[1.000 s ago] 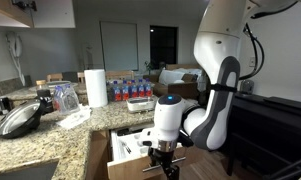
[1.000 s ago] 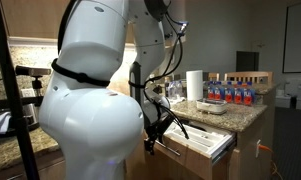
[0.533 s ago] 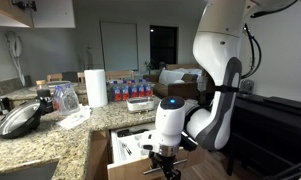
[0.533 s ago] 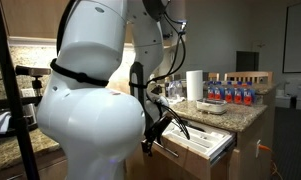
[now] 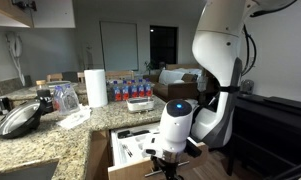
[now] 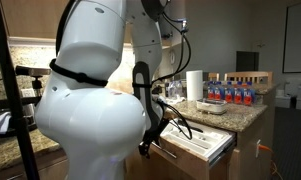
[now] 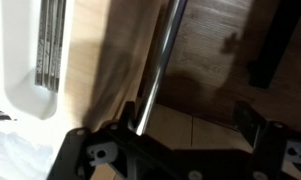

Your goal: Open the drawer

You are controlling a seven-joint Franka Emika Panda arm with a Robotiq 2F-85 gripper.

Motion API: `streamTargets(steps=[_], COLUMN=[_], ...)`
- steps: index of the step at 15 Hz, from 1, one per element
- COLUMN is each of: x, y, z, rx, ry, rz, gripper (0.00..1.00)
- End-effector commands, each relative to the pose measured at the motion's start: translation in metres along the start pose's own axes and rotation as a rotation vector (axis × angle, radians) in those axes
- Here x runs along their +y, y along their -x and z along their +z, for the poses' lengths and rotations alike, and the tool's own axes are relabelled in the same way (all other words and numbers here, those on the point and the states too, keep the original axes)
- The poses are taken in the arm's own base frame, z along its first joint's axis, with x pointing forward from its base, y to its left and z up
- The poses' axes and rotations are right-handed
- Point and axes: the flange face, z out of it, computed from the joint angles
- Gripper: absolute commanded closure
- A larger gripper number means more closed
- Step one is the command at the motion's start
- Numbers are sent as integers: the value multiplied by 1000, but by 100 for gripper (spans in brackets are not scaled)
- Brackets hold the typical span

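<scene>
The drawer (image 7: 95,70) front is light-brown wood, matt, with a fine grain showing. Its bar handle (image 7: 162,60) is smooth silver metal with a bright sheen along its length. Inside sits a white cutlery tray (image 7: 15,70) of smooth plastic (slightly glossy), holding metal utensils (image 7: 52,40). The countertop (image 5: 50,138) is speckled, polished stone. The robot arm (image 6: 90,95) wears glossy white shells; the gripper (image 7: 175,145) looks matt black. The paper towel roll (image 5: 95,87) is soft white paper.

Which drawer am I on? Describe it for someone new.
Start at the speckled granite counter. Under its edge a shallow light-wood drawer stands pulled out. Nothing else nearby has a white cutlery tray inside and a silver bar handle across its front.
</scene>
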Motion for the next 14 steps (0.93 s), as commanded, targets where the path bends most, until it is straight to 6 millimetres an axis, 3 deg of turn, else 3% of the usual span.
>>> streamTargets(steps=[1,14], x=[-39,-58], y=[-25,-38], z=[8,-2], rx=[60,-49], ry=[-55,44], rz=[-30,-1], gripper=[0,0])
